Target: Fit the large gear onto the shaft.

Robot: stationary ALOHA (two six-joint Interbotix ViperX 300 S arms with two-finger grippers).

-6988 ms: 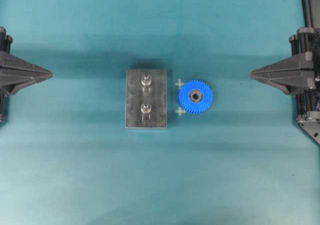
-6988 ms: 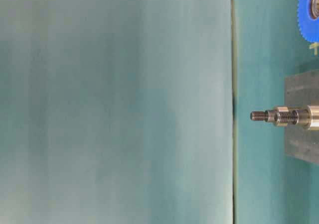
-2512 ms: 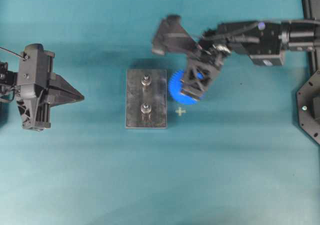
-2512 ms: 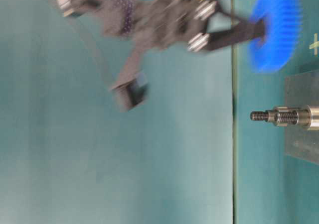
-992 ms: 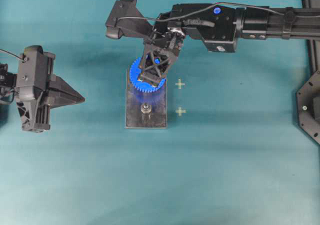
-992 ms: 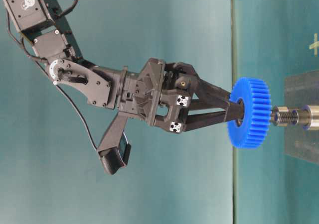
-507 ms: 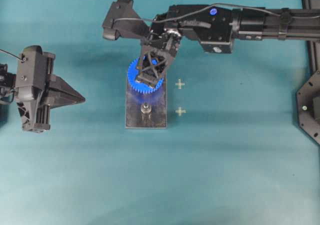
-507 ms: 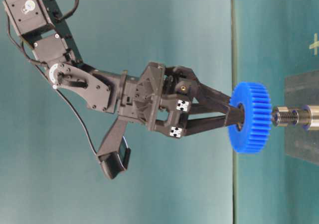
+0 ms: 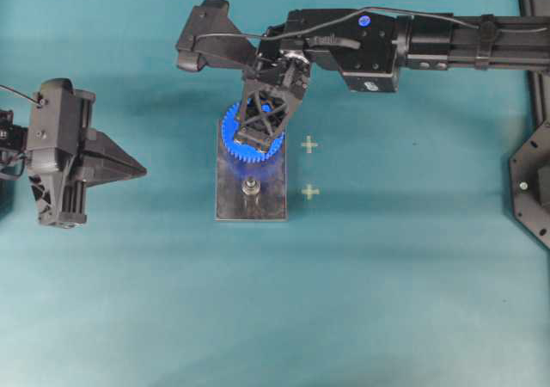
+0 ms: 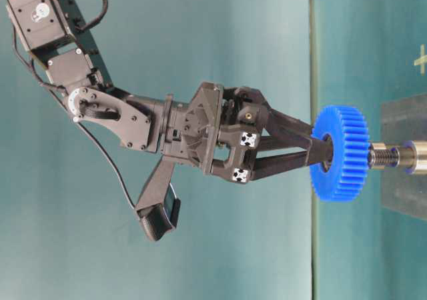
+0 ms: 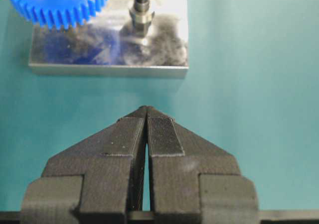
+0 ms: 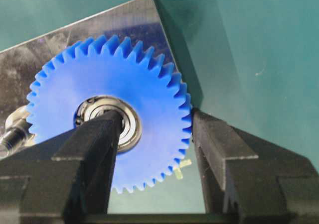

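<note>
Currently our right gripper (image 10: 319, 155) is clamping the large gear (image 10: 341, 153), one finger in the hub, one on the rim. Gear sits flat partly down on the shaft (image 10: 384, 157), bore near-coaxial. Left gripper (image 11: 146, 115) clenched, empty, well apart.

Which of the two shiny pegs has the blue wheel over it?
The far peg, hidden beneath the blue wheel and right tool in the overhead view. The other peg, nearer the picture's bottom, stands bare on the plate.
</note>
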